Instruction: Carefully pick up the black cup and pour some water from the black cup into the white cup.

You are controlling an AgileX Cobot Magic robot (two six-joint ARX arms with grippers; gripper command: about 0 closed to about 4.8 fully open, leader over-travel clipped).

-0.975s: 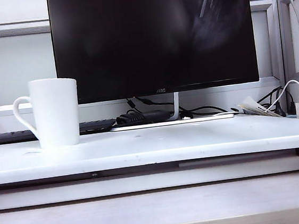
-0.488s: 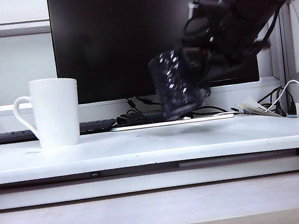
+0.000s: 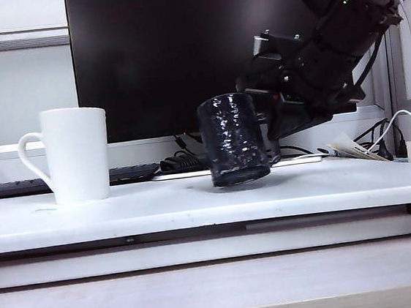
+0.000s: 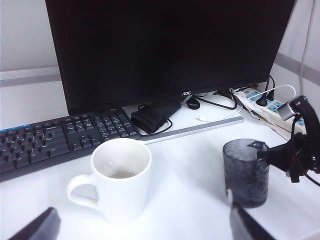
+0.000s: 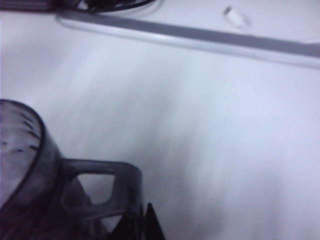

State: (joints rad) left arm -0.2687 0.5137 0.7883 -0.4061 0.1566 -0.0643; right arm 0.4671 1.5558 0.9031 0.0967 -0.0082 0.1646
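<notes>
The black cup [image 3: 233, 140] is held by its handle in the right gripper [image 3: 274, 121], whose jaws are clamped shut on that thin handle. From the exterior view the cup sits to the left of the jaws, tilted a bit, with its base at or just above the white tabletop [image 3: 196, 203]; actual contact can't be made out. The white cup [image 3: 77, 154] stands upright well apart, handle pointing away from the black one.

The left gripper [image 4: 142, 225] isn't seen in the exterior view at all. Only its two dark fingertips [image 4: 35, 227] are caught in the left wrist view, spread wide and holding nothing, hanging on the near side of the white cup [image 4: 120, 180]. That view also looks down into both cups: a little liquid seems to be visible in the white one, and the black cup [image 4: 246, 172] is seen with the right gripper [image 4: 280, 155] beside it.

In the blurry right wrist view, the handle [image 5: 102, 187] and part of the rim are shown close up, plus the monitor's silver base [image 5: 200, 37].
</notes>
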